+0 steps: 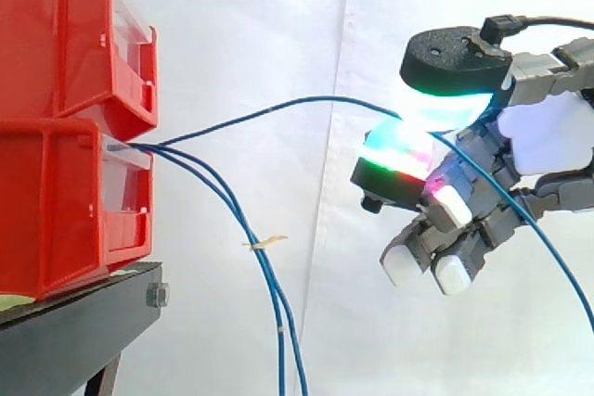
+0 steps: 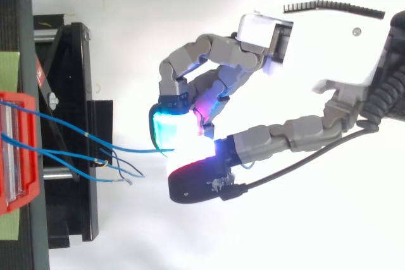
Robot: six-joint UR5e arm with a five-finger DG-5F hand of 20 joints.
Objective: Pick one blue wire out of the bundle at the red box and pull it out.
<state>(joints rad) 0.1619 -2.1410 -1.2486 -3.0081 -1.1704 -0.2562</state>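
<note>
A: Scene?
B: White curtain (image 1: 278, 25) behind everything. Black stand (image 1: 74, 322) at the left of the side view, with two red bins (image 1: 56, 44) stacked on it, fronts facing right.
A: Hand?
B: Hand (image 1: 548, 136) comes in from the right, well clear of the bins and roughly level with the seam between them. In the top view the palm is on the right and the fingers reach left toward the stand.
A: Open or closed?
B: Clamped. The thumb pad (image 1: 445, 104), glowing cyan-green, sits above a finger pad (image 1: 394, 159) glowing green and red. They nip one blue wire (image 1: 325, 97) between them. The other fingers curl down below the pinch, white pads, holding nothing.
A: Where does that wire run?
B: It leaves the front of the lower bin (image 1: 56, 210) and climbs in a shallow arc across the gap to the pinch. It passes through, then drops down-right across the fingers to the frame edge.
A: Rest of the bundle?
B: Bundle (image 1: 283, 331) exits at the same spot on the lower bin. I can count two blue wires in the side view, drooping down-right to the bottom edge, apart from the hand. In the top view they fan out just past the stand, short of the fingers.
A: Anything else?
B: Small yellowish tag (image 1: 264, 243) on one of the drooping wires.
</note>
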